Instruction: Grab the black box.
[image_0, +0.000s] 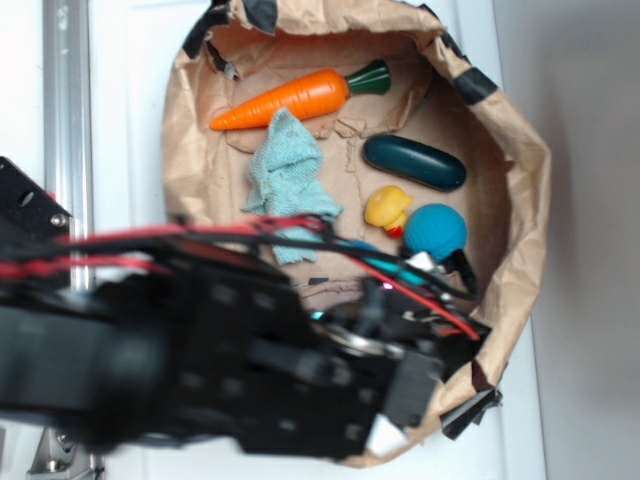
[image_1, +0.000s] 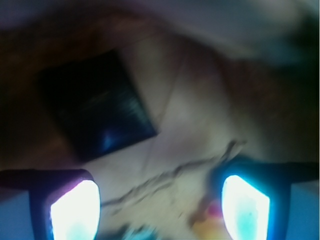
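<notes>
The black box (image_1: 97, 112) is a flat glossy rectangle lying on the brown paper, at the upper left of the wrist view. My gripper (image_1: 160, 202) is open; its two glowing fingertips (image_1: 75, 210) stand wide apart with mostly bare paper between them. The box lies ahead of the left finger and apart from it, not between the fingers. In the exterior view my arm (image_0: 250, 370) covers the lower part of the paper bowl and hides the box.
The crumpled brown paper (image_0: 520, 170) rises like a wall around the objects. Inside it lie an orange carrot (image_0: 290, 100), a teal cloth (image_0: 288, 170), a dark green capsule (image_0: 414, 162), a yellow duck (image_0: 388, 209) and a blue ball (image_0: 435, 230).
</notes>
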